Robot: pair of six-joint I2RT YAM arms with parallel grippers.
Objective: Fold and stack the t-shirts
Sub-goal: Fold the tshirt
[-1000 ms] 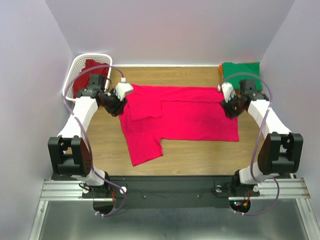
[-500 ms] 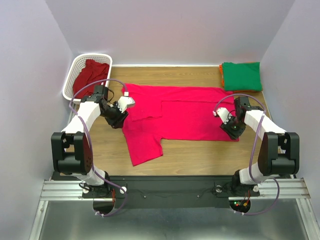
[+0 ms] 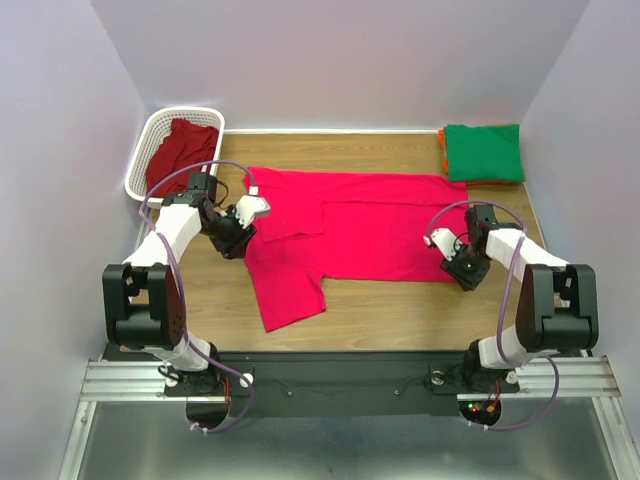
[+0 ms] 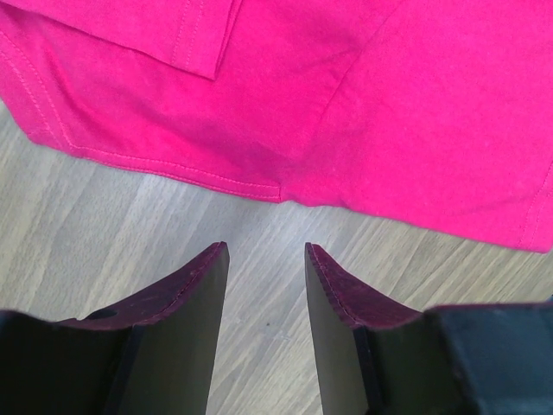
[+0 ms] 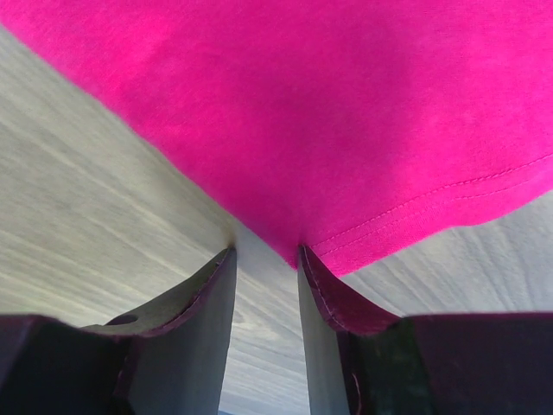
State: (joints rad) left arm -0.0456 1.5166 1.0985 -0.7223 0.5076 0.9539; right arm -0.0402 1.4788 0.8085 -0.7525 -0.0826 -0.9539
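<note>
A bright pink-red t-shirt (image 3: 360, 235) lies spread flat on the wooden table, one sleeve folded in. My left gripper (image 3: 238, 240) is open and empty at the shirt's left edge. In the left wrist view, the left gripper (image 4: 266, 251) is over bare wood just short of the hem of the shirt (image 4: 346, 104). My right gripper (image 3: 467, 274) is open at the shirt's near right corner. In the right wrist view, that corner of the shirt (image 5: 328, 112) lies at the tips of the right gripper (image 5: 266, 252). A folded green shirt (image 3: 482, 152) lies on an orange shirt (image 3: 441, 150).
A white lattice basket (image 3: 150, 152) at the back left holds a crimson shirt (image 3: 180, 148). Walls close in the table at the left, back and right. Bare wood (image 3: 400, 305) shows in front of the shirt.
My right gripper has moved toward the near side along the shirt's right edge to its near corner. My left gripper came down from beside the basket to the shirt's left edge.
</note>
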